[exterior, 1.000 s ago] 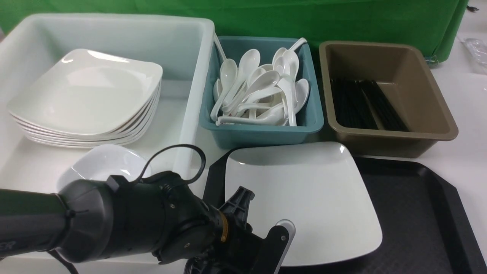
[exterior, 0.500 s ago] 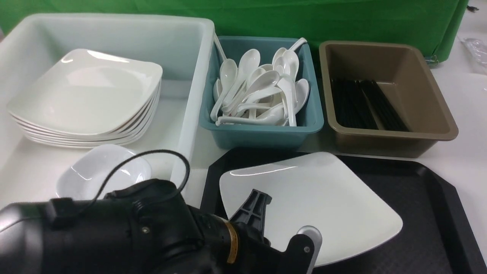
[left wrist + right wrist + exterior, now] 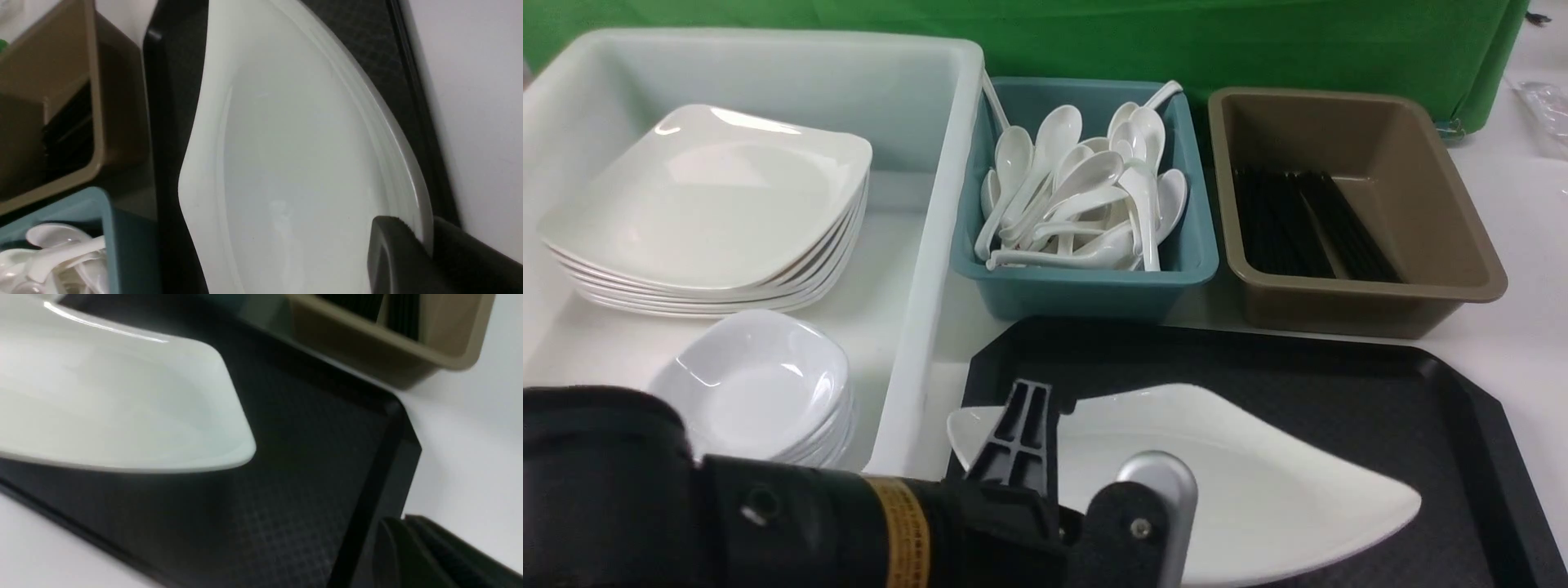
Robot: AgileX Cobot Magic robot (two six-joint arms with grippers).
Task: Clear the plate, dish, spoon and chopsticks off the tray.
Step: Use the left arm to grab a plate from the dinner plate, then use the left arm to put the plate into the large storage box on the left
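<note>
The left end effector (image 3: 427,245) pinched the rim of the tilted plate (image 3: 1258,498) over the tray (image 3: 1380,392), while the right end effector (image 3: 412,539), pressed together, hung high above the tray's edge.

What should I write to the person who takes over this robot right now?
Left gripper: shut on the plate at its rim; it hangs tilted over the tray.
Right gripper: shut, high above the tray's rim; a grip on it is unclear.
Done: nothing else shows on the tray; dishes sit in the white tub, spoons in the teal bin, chopsticks in the brown bin.
Left: put the plate on the plate stack in the tub.
</note>
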